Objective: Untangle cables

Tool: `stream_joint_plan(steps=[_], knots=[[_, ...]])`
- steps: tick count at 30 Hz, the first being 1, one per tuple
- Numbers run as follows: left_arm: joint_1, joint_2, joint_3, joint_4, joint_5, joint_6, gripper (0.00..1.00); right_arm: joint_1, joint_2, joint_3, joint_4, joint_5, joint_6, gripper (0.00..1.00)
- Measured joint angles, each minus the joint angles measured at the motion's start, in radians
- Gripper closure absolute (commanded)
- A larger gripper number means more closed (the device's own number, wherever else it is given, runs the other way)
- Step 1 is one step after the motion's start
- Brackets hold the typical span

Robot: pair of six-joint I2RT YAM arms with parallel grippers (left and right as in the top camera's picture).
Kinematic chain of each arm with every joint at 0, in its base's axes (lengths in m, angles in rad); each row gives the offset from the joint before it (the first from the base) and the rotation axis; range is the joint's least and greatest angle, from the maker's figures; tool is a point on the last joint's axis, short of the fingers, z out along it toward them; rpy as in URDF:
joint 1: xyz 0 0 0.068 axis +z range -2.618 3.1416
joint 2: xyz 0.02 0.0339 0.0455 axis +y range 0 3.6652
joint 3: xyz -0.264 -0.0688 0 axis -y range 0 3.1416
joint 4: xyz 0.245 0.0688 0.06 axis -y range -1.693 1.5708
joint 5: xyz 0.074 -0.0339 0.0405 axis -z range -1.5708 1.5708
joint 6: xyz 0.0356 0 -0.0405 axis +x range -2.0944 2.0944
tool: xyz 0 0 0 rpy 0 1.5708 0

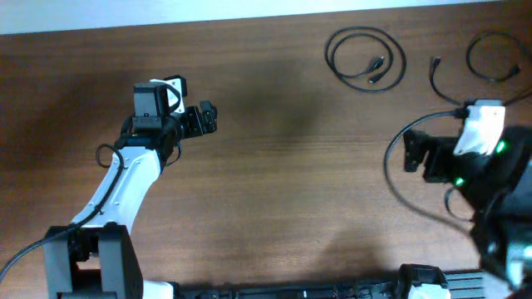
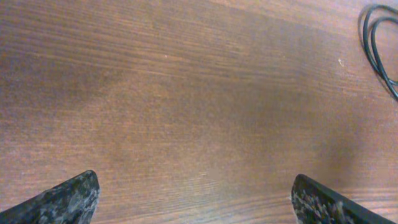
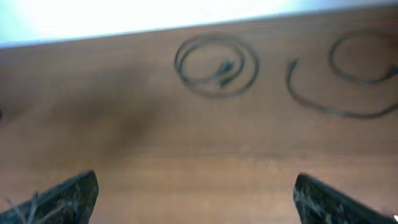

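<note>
While right tool (image 3: 198, 200) gapes empty, cables (image 3: 224, 67) well ahead, apart.

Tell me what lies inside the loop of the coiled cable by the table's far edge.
Inside the coiled cable lie its own plug ends, resting on the bare wood of the table. No arm or hand covers the loop, so nothing inside it is hidden.

Brown wood-grain table (image 1: 274, 166) throughout; pale strip (image 1: 166, 12) along the 12 o'clock edge, possibly a wall.
</note>
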Motion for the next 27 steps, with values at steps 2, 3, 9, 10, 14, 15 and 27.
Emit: stream_joint_plan(steps=[2,3,9,10,14,15,27], knots=[[0.000,0.000,0.000,-0.001,0.000,0.000,0.01,0.043,-0.119,-0.208,0.251,-0.006,-0.002,0.01],[0.000,0.000,0.000,-0.002,0.000,0.000,0.01,0.061,-0.182,-0.328,0.355,-0.009,-0.002,0.01],[0.000,-0.003,0.000,-0.002,0.000,0.000,0.01,0.068,-0.646,-0.873,0.800,0.047,0.040,0.01],[0.000,-0.003,0.000,0.000,0.000,0.000,0.01,0.068,-0.678,-0.906,0.820,0.063,0.055,0.01],[0.000,-0.003,-0.001,0.000,0.000,0.000,0.01,0.068,-0.770,-1.067,0.858,0.109,0.077,0.01],[0.000,-0.003,-0.001,-0.001,0.000,0.000,0.01,0.068,-0.770,-1.069,0.846,0.121,0.078,0.01],[0.000,-0.003,-0.001,-0.001,0.000,0.000,0.01,0.068,-0.770,-1.069,0.840,0.135,0.008,0.02]])
